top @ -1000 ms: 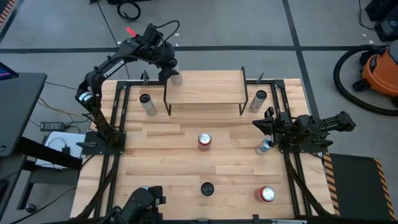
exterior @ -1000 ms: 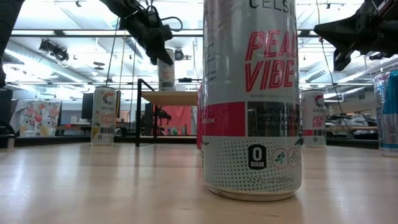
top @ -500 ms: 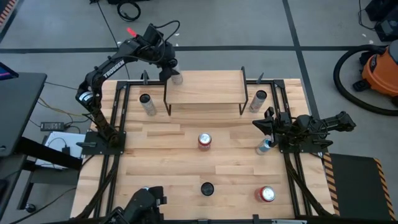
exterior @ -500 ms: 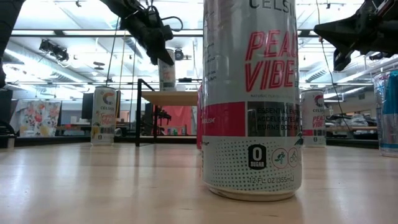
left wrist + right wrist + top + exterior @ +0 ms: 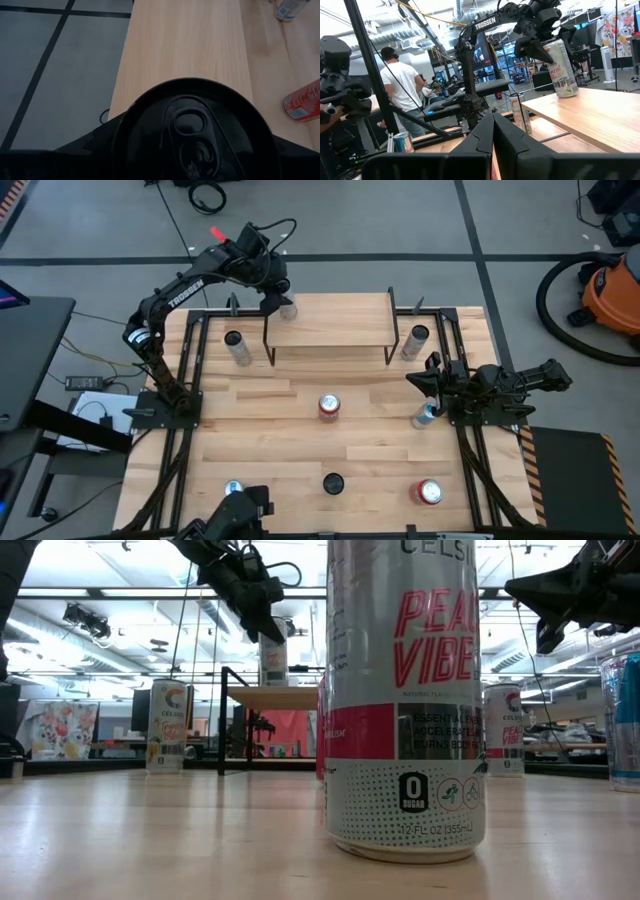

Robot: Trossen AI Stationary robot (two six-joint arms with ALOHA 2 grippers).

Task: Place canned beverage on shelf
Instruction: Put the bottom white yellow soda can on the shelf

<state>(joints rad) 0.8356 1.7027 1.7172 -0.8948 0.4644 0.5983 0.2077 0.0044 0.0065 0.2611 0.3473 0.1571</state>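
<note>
The left hand (image 5: 283, 298) hangs at the far left end of the shelf (image 5: 330, 321), over a can (image 5: 287, 307) that stands upright on the shelf's top board. In the right wrist view its fingers (image 5: 532, 49) sit at the can's (image 5: 560, 68) upper part, spread wide; whether they press on the can or stand just off it cannot be told. The left wrist view looks straight down on the can's dark lid (image 5: 192, 135), with the shelf board (image 5: 185, 45) stretching away beyond it.

Below the left hand, on the desk (image 5: 260, 440) beside the shelf's left legs, stands a silver can (image 5: 236, 346). Farther off, past the shelf's other end, stands another silver can (image 5: 415, 341).

The right hand (image 5: 425, 379) waits well apart over the desk's right side, clenched on nothing, with a blue can (image 5: 426, 416) just beside it. A red can (image 5: 329, 407) stands mid-desk, between the two hands. In the low view, a Celsius can (image 5: 404, 690) fills the foreground, with the shelf (image 5: 272, 697) behind it.
</note>
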